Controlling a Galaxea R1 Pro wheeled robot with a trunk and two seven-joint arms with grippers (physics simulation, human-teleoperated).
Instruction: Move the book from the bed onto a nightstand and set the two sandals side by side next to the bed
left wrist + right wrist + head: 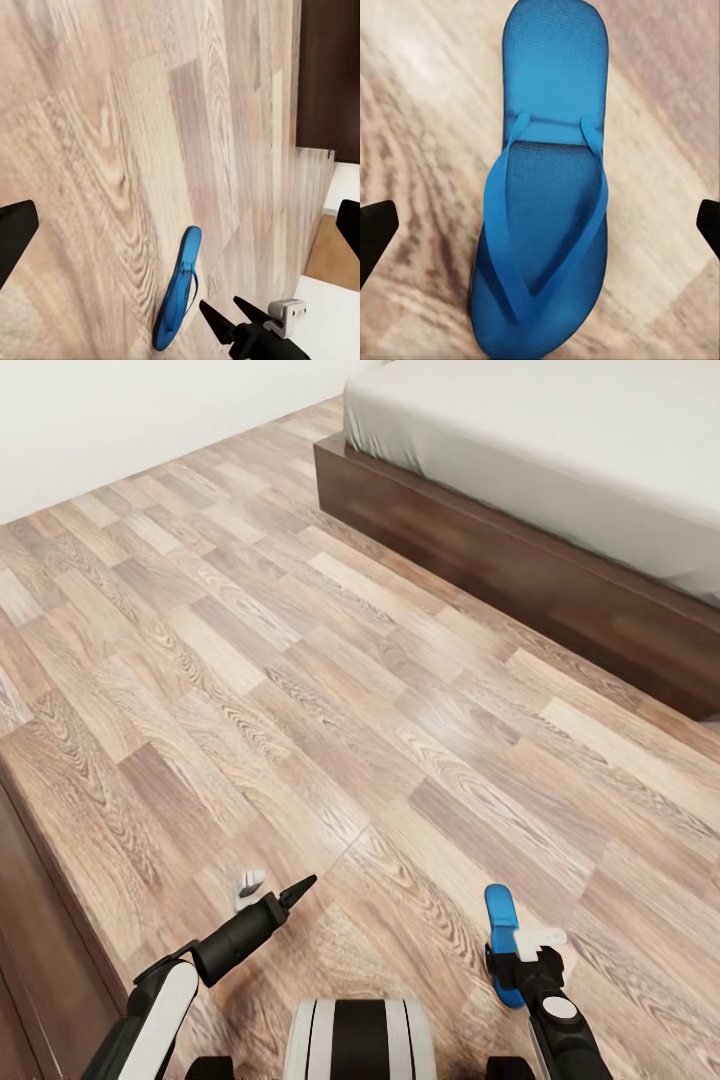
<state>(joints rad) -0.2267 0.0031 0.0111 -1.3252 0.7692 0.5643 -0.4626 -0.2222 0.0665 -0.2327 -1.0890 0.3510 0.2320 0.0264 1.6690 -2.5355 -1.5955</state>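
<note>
Right wrist view: sandal between (open) tool

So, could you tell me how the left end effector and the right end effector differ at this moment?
The right end effector faces the strapped top of the blue sandal up close, with the sandal centred between its fingers. The left end effector faces mostly wood floor and sees that sandal farther off, nearly edge-on. In the head view the right one sits beside the sandal and the left one apart from it. Both are open and touch nothing.
</note>
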